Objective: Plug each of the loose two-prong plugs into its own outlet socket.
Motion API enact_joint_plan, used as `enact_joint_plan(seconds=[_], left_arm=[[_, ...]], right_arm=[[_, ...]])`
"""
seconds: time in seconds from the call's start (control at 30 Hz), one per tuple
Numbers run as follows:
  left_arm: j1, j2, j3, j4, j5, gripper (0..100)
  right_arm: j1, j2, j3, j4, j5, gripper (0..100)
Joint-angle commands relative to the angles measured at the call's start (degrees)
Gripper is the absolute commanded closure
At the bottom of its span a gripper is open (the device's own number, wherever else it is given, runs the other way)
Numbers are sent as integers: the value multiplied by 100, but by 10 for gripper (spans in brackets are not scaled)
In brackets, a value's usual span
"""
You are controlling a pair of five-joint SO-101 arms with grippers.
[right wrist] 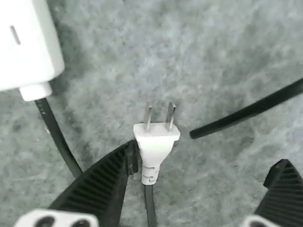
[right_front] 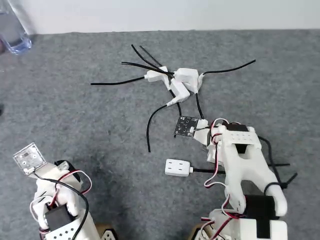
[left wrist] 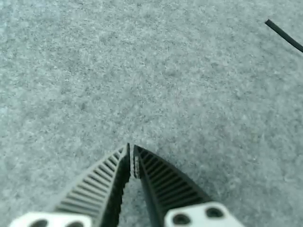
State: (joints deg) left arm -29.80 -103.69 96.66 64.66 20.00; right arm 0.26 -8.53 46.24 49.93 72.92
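Fuzzy grey carpet (right_front: 75,125) covers the table. One rectangular white outlet socket (right_front: 178,167) lies beside the right arm. The right gripper (right wrist: 208,156), ribbed jaws spread wide, straddles one white plug (right wrist: 155,142) with two flat metal prongs and grips nothing. The left gripper (left wrist: 132,153) is closed and empty.

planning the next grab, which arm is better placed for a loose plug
Right. The right hand is open around a two-prong plug; the left hand is shut over plain carpet.

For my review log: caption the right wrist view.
Open right gripper straddling a white two-prong plug on grey carpet, white socket block nearby.
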Motion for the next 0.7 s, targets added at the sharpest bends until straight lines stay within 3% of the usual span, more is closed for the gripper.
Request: enact_joint_plan(seconds=[0.0, 0.57, 0.67], left_arm=[[-53, -53, -22, 35, -53, 986], [-53, -53, -22, 35, -53, 986], [-53, -53, -22, 35, -53, 986]], right_arm=[[75, -4, -308, -66, 62, 593], [22, 866, -686, -48, -229, 596], [-84, 875, -677, -40, -237, 691]])
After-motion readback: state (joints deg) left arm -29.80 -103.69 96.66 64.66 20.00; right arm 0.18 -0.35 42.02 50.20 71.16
